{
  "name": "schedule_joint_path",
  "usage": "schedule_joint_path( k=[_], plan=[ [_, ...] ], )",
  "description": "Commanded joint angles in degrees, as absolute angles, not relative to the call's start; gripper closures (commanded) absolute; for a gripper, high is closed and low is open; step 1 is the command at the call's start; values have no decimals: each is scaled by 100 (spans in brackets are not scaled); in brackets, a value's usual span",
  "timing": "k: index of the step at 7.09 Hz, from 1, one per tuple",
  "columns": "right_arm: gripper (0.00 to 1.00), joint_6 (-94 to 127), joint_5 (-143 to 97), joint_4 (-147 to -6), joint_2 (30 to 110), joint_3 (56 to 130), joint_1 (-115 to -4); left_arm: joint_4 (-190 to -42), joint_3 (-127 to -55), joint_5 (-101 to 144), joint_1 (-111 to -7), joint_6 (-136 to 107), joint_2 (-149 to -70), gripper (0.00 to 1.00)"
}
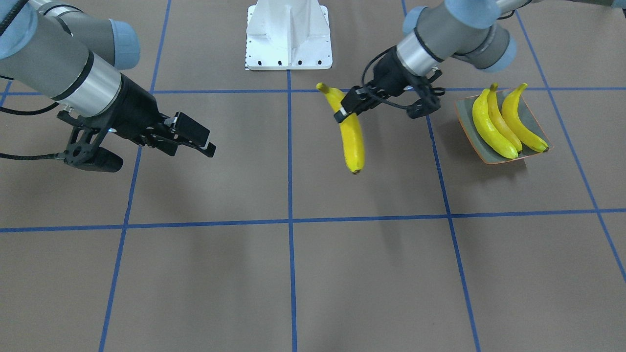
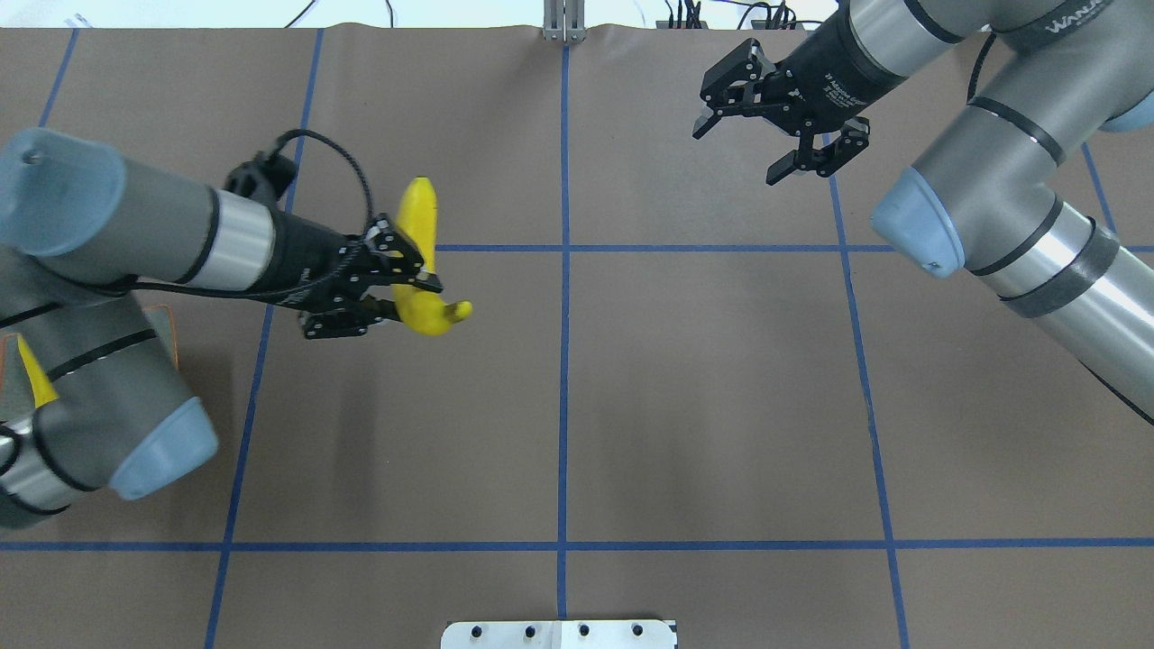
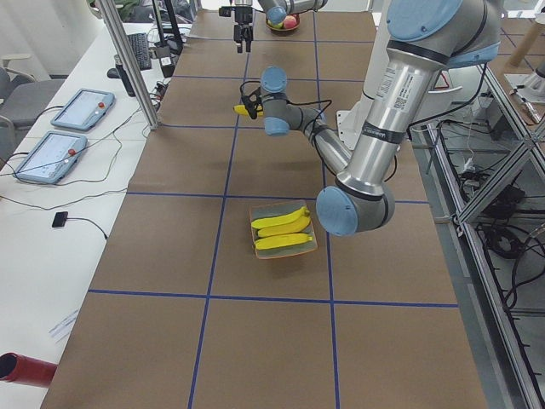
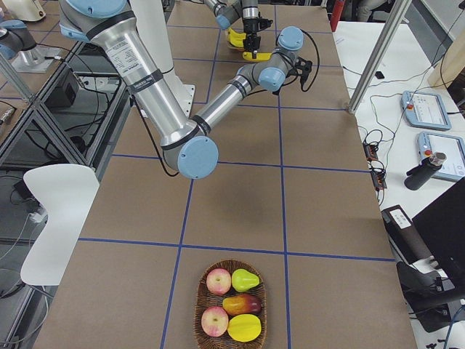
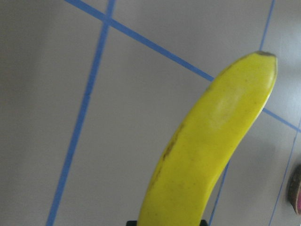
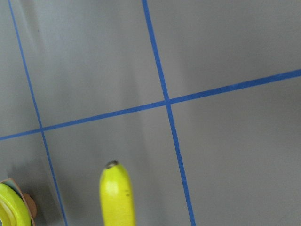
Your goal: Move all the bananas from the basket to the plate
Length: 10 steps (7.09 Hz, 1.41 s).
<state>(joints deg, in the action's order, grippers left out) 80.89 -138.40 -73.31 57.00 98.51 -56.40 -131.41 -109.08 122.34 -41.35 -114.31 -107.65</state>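
Brown paper with a blue tape grid covers the surface. Above its middle, a little toward the robot's left, the left gripper has its jaws clenched on the fourth banana close to the stem end. Most of the fruit hangs free below the grip, clear of the surface. The right gripper hovers at the far right, jaws released and empty. Three bananas lie side by side on the plate at the left and fill most of it. The basket at the right end shows only other fruit. Gripped so far from its middle, the banana could pivot or slip during a quick swing. The shallow plate has little room left, so if the banana is set on the others or across the rim, it may roll off or push a neighbour out.
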Motion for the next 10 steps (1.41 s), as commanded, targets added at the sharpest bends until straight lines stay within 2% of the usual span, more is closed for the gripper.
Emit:
schedule_joint_path(
  k=[1,6,10],
  plan=[
    [0,8060,-13397,-7330,5914,9826,-5669,-13148,-11495,12217,-4559,-11942,-9575,100],
    [0,7717,-13184,-7321,6152,9712,-5660,-13420,-11523,12129,-4693,-11500,-8027,100],
    [0,7682,-13184,-7321,6170,9694,-5651,-13412,-11207,12146,-4615,-10986,-7839,100]
  ],
)
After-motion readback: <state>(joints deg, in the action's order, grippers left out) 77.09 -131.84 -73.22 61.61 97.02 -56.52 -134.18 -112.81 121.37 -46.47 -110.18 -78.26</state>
